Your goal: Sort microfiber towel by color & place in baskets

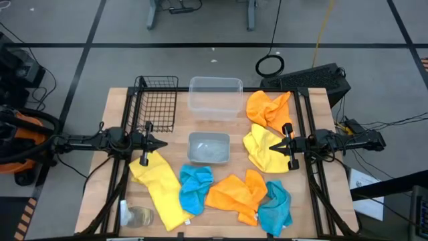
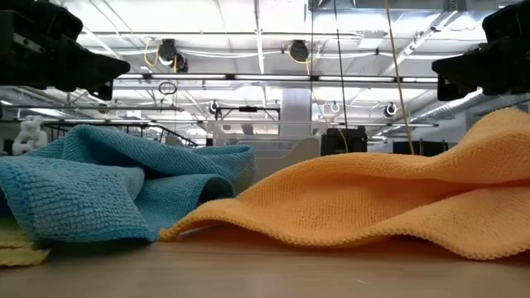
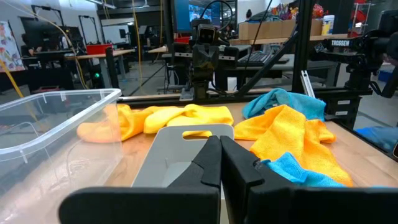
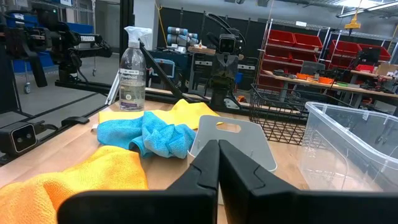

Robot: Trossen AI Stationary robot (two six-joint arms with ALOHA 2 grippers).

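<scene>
High view: both claws, left claw (image 1: 160,142) and right claw (image 1: 273,145), hover shut and empty; towels lie loose mid-table, baskets empty. Overlapping orange towel (image 1: 235,193) and blue towel (image 1: 195,187) risk a mixed grab.

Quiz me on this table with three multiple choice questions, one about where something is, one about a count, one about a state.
1. Where does the grey tray sit?
A. between the two grippers
B. inside the black wire basket
C. on the floor

2. How many orange towels lie on the table?
A. one
B. two
C. four

3. How is the clear tub?
A. holding a blue towel
B. tipped over
C. empty

Answers: 1 A, it lies mid-table between the left gripper and right gripper. 2 B, one by the tub, one at the front. 3 C, only bare plastic shows.
</scene>
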